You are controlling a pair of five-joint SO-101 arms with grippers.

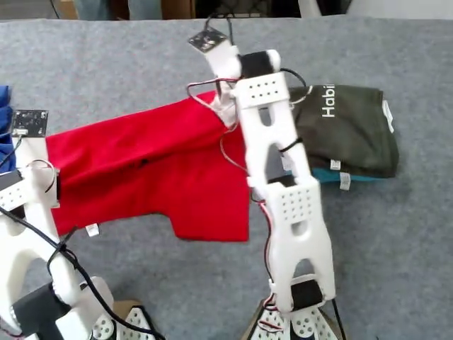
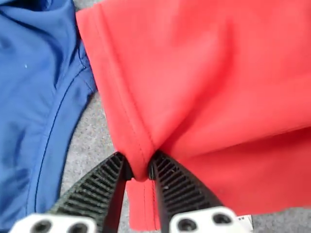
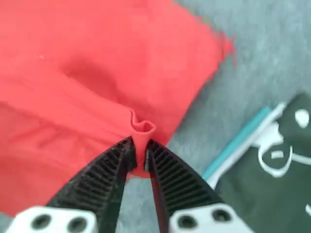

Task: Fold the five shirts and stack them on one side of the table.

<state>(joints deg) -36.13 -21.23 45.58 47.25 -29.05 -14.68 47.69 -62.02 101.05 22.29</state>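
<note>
Table point(image 1: 396, 241) bears red shirt point(image 1: 141, 170), pinched by left pincer point(image 2: 139, 167) and right pincer point(image 3: 139, 148).

One red shirt point(image 1: 141, 170), one blue shirt point(image 2: 34, 73), one dark green shirt point(image 1: 354, 134)

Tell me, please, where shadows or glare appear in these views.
High view: even light, no glare, faint shadow on the grey felt table beside the red fabric shirt. Left wrist view: shade beneath the fold at the left gripper. Right wrist view: dark dip beyond the right gripper.

A grey, felt-like table point(image 1: 396, 234) runs back to a dim far edge.
</note>
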